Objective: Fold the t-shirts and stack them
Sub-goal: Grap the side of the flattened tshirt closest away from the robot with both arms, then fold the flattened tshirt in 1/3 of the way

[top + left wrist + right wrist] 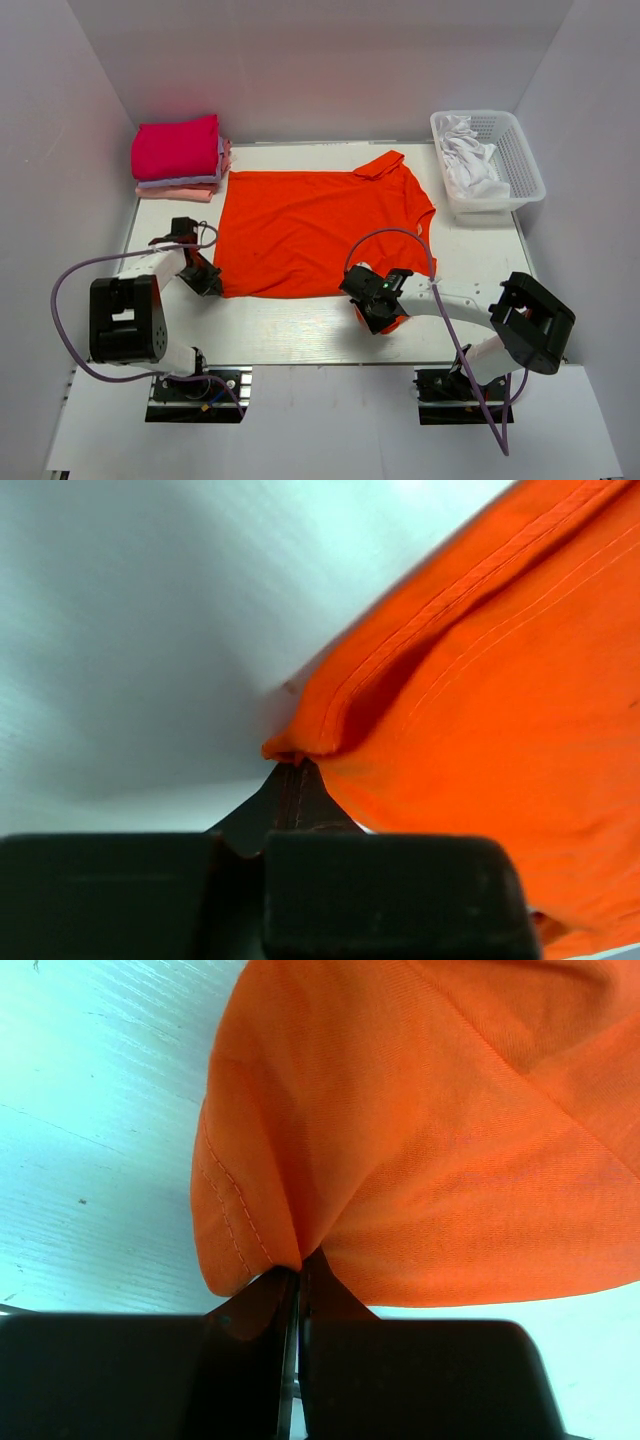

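Gripping the near edge of the orange shirt (310, 225), the left pincer (293, 772) and right pincer (300, 1263) are each clamped tight on cloth.

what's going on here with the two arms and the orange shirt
Two robot arms are working on the orange t-shirt, which lies spread flat on the table. The left gripper is shut on its near left corner and the right gripper on its near right edge, probably to start a fold. A stack of folded shirts sits at the far left, and a white basket at the far right.
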